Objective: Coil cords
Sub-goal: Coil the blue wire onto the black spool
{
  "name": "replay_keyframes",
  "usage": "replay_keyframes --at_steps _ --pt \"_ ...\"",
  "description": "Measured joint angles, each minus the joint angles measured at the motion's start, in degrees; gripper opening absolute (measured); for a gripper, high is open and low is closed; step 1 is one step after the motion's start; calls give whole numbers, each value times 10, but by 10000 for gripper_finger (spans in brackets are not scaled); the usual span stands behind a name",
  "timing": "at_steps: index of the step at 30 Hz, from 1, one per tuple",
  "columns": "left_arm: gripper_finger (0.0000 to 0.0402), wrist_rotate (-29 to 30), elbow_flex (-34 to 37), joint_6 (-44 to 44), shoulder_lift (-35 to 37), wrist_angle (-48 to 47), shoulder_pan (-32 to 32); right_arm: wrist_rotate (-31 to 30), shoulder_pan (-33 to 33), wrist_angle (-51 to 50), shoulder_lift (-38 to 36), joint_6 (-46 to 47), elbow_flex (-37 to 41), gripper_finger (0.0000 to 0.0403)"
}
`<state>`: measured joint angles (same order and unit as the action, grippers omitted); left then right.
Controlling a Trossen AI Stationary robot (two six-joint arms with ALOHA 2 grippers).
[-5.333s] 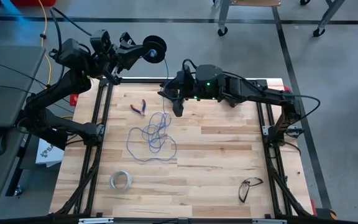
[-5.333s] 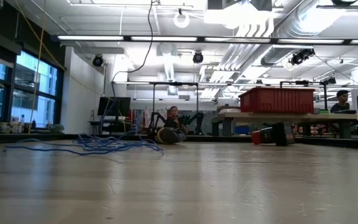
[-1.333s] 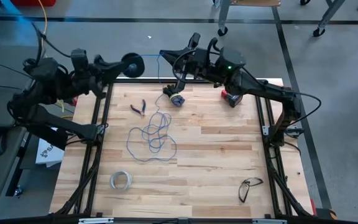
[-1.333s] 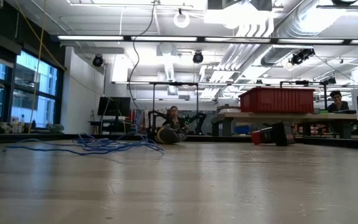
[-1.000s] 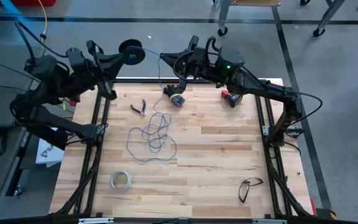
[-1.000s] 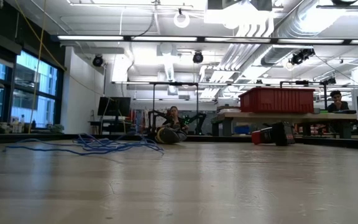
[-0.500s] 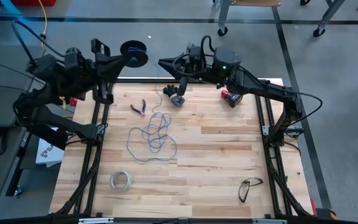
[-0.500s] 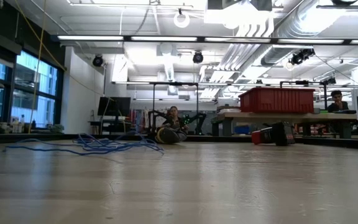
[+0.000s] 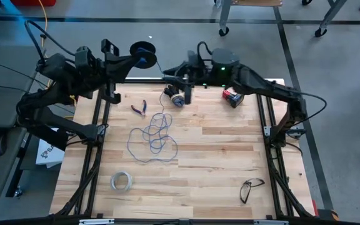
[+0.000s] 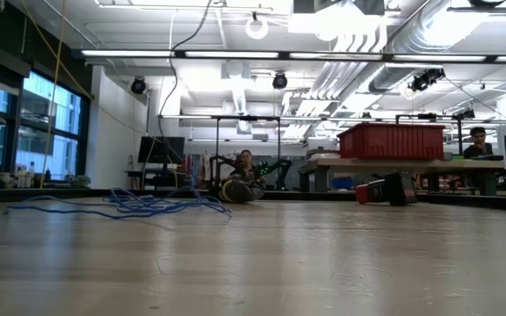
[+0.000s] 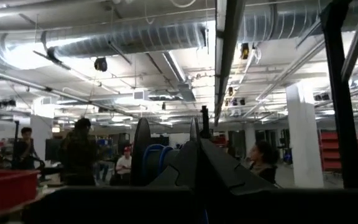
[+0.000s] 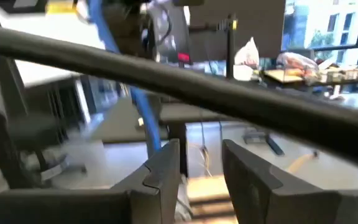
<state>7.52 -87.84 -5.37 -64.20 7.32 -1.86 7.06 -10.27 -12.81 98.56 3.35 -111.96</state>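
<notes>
Since a moment ago your right hand (image 9: 187,89) has closed slightly, fingers still apart. Your left hand (image 9: 132,58) grips the spool (image 9: 142,54) beyond the worktop (image 9: 217,162); loose wire lies mid-worktop.

pale wood-plank table (image 9: 217,156), matt black spool (image 9: 141,52)

Right end effector (image 9: 187,94) has closed slightly, staying part open.
</notes>
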Motion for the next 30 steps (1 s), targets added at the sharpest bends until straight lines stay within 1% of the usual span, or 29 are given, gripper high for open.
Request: replay_keyframes --at_steps 2,6,10,17,21,30 --pt "0 -9 0 26 6 -5 -5 -6 -6 -41 -19 -19 0 114" --pt "0 -38 -1 49 15 -29 -16 -6 -15 -110 -49 -22 0 114" --pt "0 -54 0 57 6 -35 -27 24 -10 -150 -57 -13 0 114" --pt "0 -72 0 88 -11 -32 -47 25 14 -118 -13 -18 0 114" --pt "0 -86 0 103 -12 -32 -54 31 14 -97 -6 -6 0 114" --pt "0 -85 0 102 -12 -31 -56 31 13 -123 -3 -8 0 114"
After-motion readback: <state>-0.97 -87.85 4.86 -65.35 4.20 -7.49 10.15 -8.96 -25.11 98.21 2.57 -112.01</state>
